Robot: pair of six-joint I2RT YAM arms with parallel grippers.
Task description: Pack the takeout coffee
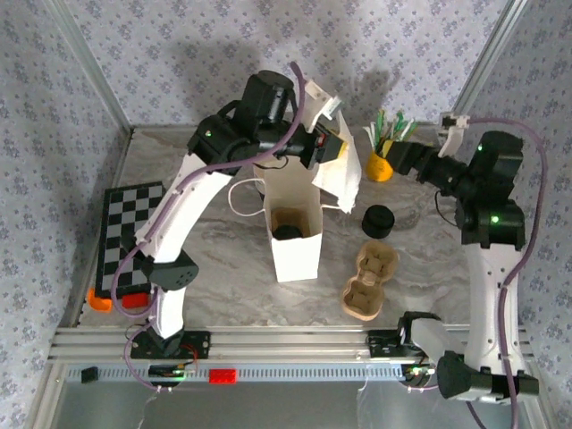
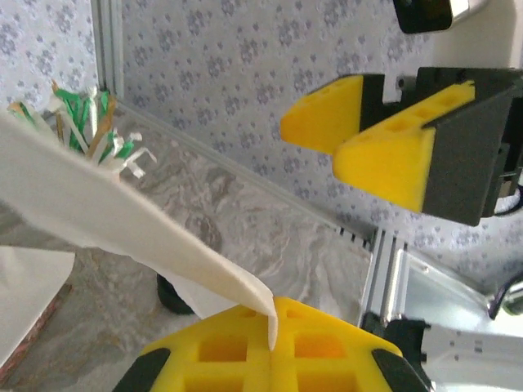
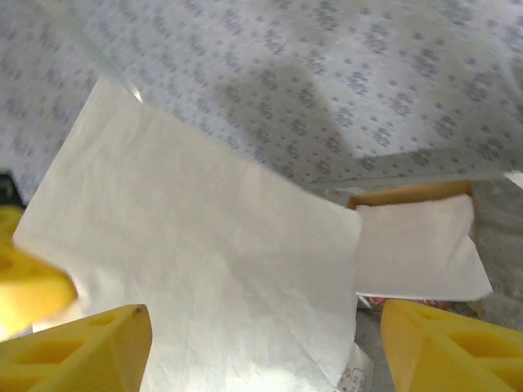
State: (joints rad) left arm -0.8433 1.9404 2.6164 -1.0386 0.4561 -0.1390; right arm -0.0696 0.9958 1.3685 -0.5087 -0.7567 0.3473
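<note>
The takeout coffee is hidden. An open white paper bag [image 1: 295, 246] stands mid-table with a dark round shape [image 1: 288, 232] inside. My left gripper [image 1: 338, 147] hovers just right of the bag's mouth, shut on the corner of a white napkin [image 1: 340, 183]. The left wrist view shows that corner pinched between the yellow fingertips [image 2: 327, 343], and the napkin [image 2: 122, 220] hangs away to the left. My right gripper [image 1: 398, 152] faces it from the right with its jaws open [image 2: 359, 139]. Seen from the right wrist, the napkin [image 3: 204, 269] hangs before the open gripper [image 3: 265, 359].
A yellow cup of green-white sticks [image 1: 380, 164] stands at the back, below the right gripper. A black round lid [image 1: 378, 221] and a cardboard cup carrier [image 1: 369, 284] lie right of the bag. A checkerboard [image 1: 125, 237] lies at the left edge.
</note>
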